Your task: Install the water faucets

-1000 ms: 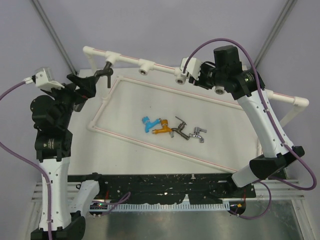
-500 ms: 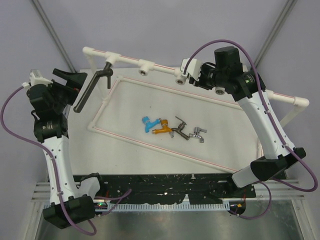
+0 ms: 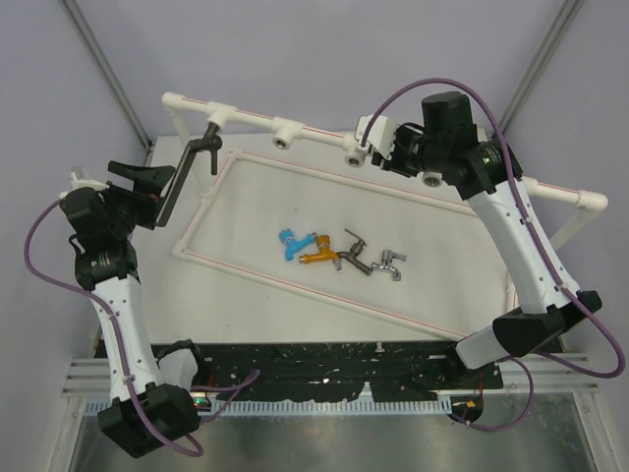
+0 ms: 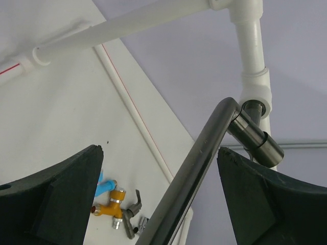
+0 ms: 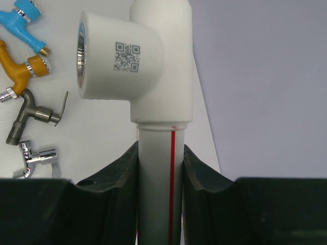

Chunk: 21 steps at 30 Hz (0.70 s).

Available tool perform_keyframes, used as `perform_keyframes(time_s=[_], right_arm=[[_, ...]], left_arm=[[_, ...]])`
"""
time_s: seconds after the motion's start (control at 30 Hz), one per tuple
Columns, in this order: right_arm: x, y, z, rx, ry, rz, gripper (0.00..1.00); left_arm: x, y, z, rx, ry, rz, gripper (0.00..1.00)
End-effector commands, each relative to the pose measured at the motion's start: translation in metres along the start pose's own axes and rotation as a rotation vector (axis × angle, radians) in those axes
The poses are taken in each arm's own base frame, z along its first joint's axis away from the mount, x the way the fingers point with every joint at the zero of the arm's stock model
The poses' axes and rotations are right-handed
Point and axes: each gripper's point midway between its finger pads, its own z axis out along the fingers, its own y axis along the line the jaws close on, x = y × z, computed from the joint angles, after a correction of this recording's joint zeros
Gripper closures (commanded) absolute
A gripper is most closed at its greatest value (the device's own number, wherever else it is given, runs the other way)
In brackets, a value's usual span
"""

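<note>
Big dark-grey tap (image 3: 187,175) sits w/ its threaded end in the leftmost socket of the white pipe frame (image 3: 314,131), long arm slanting down-left. Looks like solid metal: stiff, heavyish, smooth, so prob. slippery. Best held across the long arm, which gives leverage for turning. Left gripper (image 3: 149,192) is spread wide either side of that arm, not pinching. Right gripper (image 3: 378,147) clamps the frame's pipe. Four small taps (image 3: 339,254) lie on the table (image 3: 251,305). Vs 1 s ago: left gripper has dropped from the tap's head to the arm's low end; right arm & small taps unchanged.
</note>
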Motion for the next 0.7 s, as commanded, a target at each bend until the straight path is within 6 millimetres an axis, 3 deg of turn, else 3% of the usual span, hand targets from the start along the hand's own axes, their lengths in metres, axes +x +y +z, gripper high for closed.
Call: perform_keyframes(time_s=[0.0, 0.3, 0.37, 0.5, 0.57, 0.67], right_arm=[[-0.029, 0.035, -0.014, -0.132, -0.137, 0.006, 0.95], [-0.029, 0.035, -0.016, -0.127, -0.139, 0.005, 0.95], [-0.030, 0.036, -0.015, -0.129, -0.141, 0.005, 0.95], [-0.030, 0.036, -0.015, -0.128, -0.142, 0.004, 0.95], [-0.030, 0.035, -0.016, -0.126, -0.144, 0.003, 0.95], [-0.031, 0.035, -0.015, -0.126, -0.146, 0.006, 0.95]], left_arm=[[0.005, -0.025, -0.004, 0.124, 0.051, -0.051, 0.04], [0.012, -0.026, -0.007, 0.140, 0.078, -0.036, 0.04], [0.007, -0.029, -0.008, 0.145, 0.059, 0.043, 0.04], [-0.014, -0.019, -0.020, -0.005, -0.030, 0.218, 0.04], [-0.025, -0.033, -0.029, -0.010, -0.072, 0.286, 0.04], [-0.023, -0.055, -0.029, 0.039, -0.059, 0.357, 0.04]])
